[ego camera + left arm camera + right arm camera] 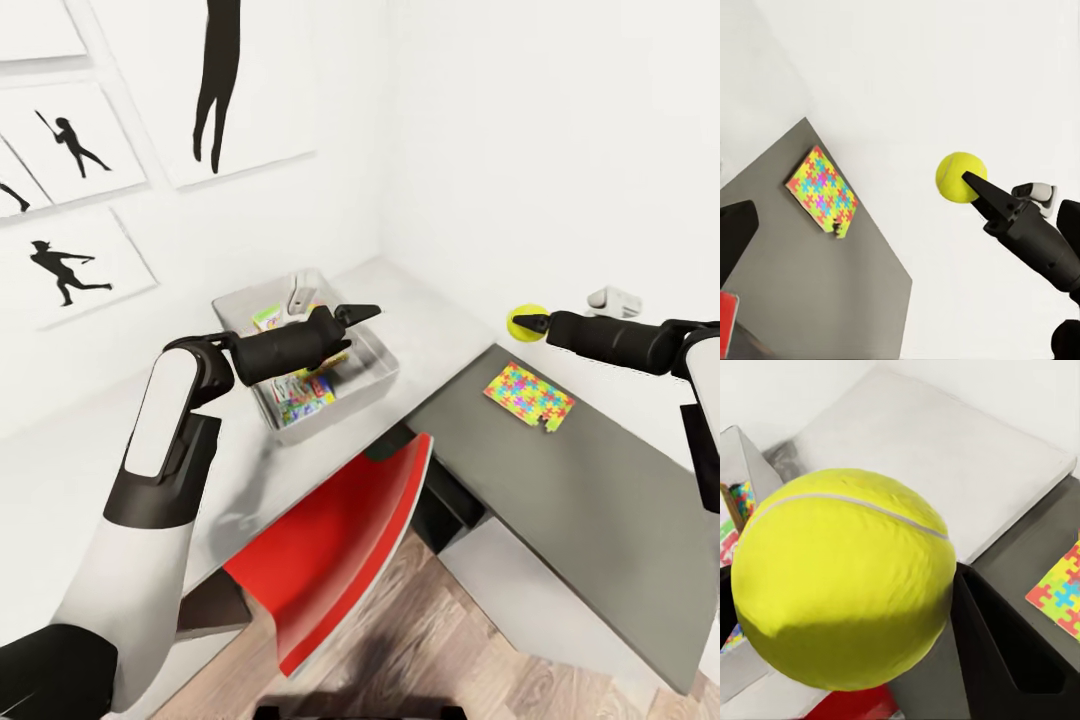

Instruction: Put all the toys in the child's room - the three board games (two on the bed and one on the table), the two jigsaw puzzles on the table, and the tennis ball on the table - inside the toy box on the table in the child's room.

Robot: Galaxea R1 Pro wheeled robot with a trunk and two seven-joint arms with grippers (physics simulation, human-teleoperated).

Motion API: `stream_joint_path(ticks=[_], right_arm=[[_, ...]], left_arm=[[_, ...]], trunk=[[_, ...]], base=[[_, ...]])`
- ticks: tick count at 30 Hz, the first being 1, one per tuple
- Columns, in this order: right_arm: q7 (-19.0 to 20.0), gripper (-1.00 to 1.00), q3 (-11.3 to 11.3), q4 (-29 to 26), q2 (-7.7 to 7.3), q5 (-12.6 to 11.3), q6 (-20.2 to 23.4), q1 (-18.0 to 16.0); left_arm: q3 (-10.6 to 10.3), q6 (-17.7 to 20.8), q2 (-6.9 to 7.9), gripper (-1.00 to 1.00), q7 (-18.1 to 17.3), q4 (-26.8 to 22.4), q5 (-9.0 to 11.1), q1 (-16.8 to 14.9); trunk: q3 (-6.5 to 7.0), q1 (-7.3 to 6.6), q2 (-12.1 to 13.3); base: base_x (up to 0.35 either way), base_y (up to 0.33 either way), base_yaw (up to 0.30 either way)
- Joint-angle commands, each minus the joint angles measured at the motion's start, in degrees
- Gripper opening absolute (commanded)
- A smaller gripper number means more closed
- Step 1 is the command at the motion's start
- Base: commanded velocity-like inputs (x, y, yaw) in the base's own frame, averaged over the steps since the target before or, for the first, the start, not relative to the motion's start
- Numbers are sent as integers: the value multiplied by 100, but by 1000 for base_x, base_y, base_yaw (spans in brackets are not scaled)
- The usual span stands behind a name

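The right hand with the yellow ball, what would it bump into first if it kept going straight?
Probably the toy box. The right hand holds the tennis ball and points across the white table toward it, though depth is unclear.

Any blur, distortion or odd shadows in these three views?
Head view: wide-angle bend, straight table edges splay; soft shadow beside toy box. Right wrist view: tennis ball looms huge, underside shaded. Left wrist view: sharp, flat white wall, right pincer crisp.

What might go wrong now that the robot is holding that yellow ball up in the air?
The tennis ball sits at the very tip of the right gripper, so it could slip and roll away. The left gripper hangs right over the toy box, so the arms might bump on delivery. A jigsaw puzzle lies on the dark table, easily overlooked.
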Motion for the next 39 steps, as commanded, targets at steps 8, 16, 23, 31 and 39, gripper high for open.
stream_joint_path(ticks=[8,16,23,31,39], right_arm=[[-82,-100,45,-6,58,-74,8,-162],[-139,-100,354,21,354,-61,8,-310],[-335,-100,628,301,651,-42,8,-629],[-685,-100,1148,1120,1019,-10,8,-1089],[-840,-100,1350,1646,1192,45,8,-1280]], left_arm=[[12,8,5,100,55,-2,56,-43],[275,23,90,100,42,-3,74,-132],[561,31,302,100,24,-2,94,-172],[815,34,688,100,17,-3,115,-171],[890,34,919,100,38,-2,374,-158]], trunk=[[24,3,-10],[47,3,-10],[54,3,-10],[55,3,-10],[56,3,-10]], base=[[-11,-11,270],[-2,-2,277],[-1,-1,287],[0,0,291],[0,0,267]])
